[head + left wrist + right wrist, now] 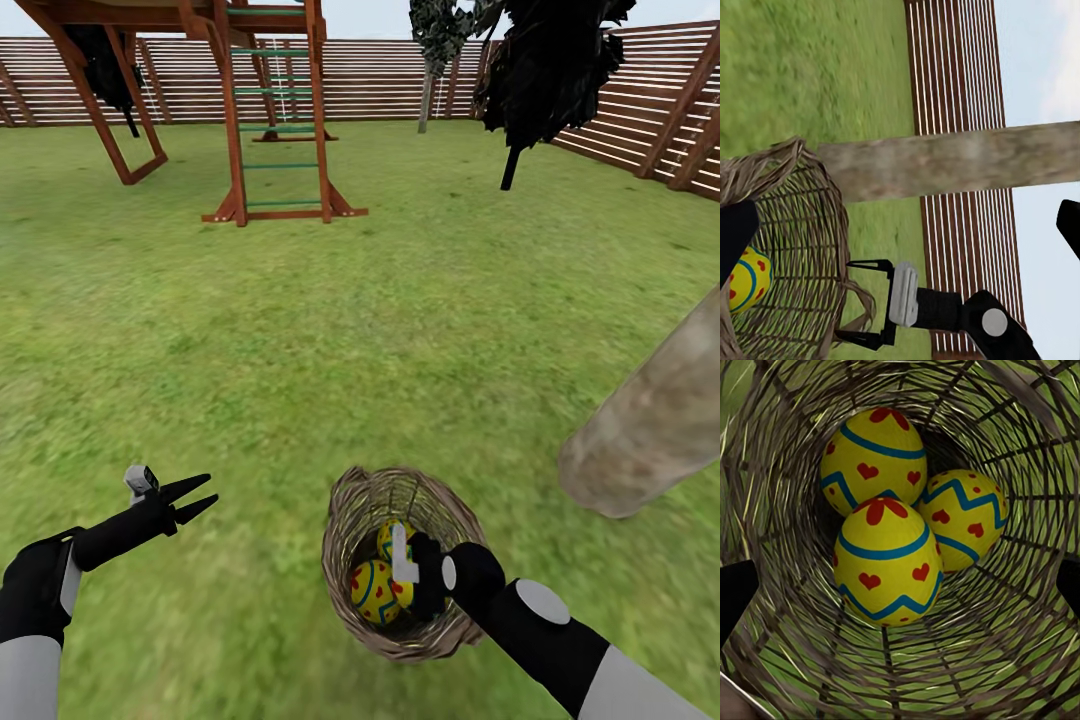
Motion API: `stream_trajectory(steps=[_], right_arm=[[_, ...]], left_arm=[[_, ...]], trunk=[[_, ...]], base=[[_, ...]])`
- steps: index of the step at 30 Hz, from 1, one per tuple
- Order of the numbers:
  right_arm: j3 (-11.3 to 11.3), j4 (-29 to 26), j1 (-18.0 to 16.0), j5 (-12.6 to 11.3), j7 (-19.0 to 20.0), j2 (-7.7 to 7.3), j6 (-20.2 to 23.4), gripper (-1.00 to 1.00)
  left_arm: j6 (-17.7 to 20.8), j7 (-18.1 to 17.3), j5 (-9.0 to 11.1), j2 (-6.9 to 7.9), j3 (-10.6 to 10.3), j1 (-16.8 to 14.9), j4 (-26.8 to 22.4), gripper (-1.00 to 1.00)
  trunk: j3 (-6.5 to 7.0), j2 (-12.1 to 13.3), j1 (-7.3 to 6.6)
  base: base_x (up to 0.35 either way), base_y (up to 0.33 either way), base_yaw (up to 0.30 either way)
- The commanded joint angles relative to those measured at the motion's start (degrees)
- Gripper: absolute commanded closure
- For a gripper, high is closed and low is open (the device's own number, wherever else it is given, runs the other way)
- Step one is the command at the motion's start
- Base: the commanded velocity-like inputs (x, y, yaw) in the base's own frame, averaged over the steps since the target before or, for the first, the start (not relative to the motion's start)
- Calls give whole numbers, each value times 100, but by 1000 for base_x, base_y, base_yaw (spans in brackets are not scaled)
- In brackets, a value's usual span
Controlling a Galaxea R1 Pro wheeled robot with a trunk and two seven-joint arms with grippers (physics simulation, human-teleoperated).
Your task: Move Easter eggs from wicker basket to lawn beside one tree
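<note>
Three yellow Easter eggs with blue zigzag bands and red hearts lie together at the bottom of the wicker basket [787, 660]: one [874, 446], one [889, 559] and one [964, 517]. In the head view the basket [350, 500] stands on the lawn [300, 350], with three eggs [372, 592] [388, 538] showing inside. My right gripper [408, 578] hangs open at the basket's mouth, above the eggs and holding nothing; the left wrist view shows its spread fingers [870, 264] at the rim. My left gripper [195, 497] is open and empty over the grass, left of the basket. A pale tree [650, 420] trunk rises just right of the basket.
A wooden play set [270, 110] with a ladder stands far ahead on the grass. A brown slatted fence [400, 80] runs along the back and right side. Two dark conifers [550, 70] [440, 40] stand at the far right. Open grass lies between the basket and the play set.
</note>
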Motion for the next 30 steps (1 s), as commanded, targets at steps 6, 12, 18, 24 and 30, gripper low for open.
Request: stream_trajectory(steps=[6,12,18,24,30], right_arm=[[81,-108,-104,80,36,28,-25,-100],[59,-98,-274,141,176,199,-25,-100],[49,32,-468,164,369,392,-17,-100],[49,224,-661,91,561,585,-153,-100],[23,1767,-1113,58,1240,702,-969,-100]], left_arm=[[42,-49,-78,47,23,83,16,-100],[35,-49,-102,33,10,224,174,-100],[34,-49,-96,36,6,240,310,-100],[33,-49,-95,32,6,241,315,-100],[33,-49,-95,32,6,241,313,-100]], trunk=[[-5,-2,-1],[-5,-2,-1],[-5,-2,-1],[-5,-2,-1],[-5,-2,-1]], base=[[0,0,0],[0,0,0],[0,0,0],[0,0,0],[0,0,0]])
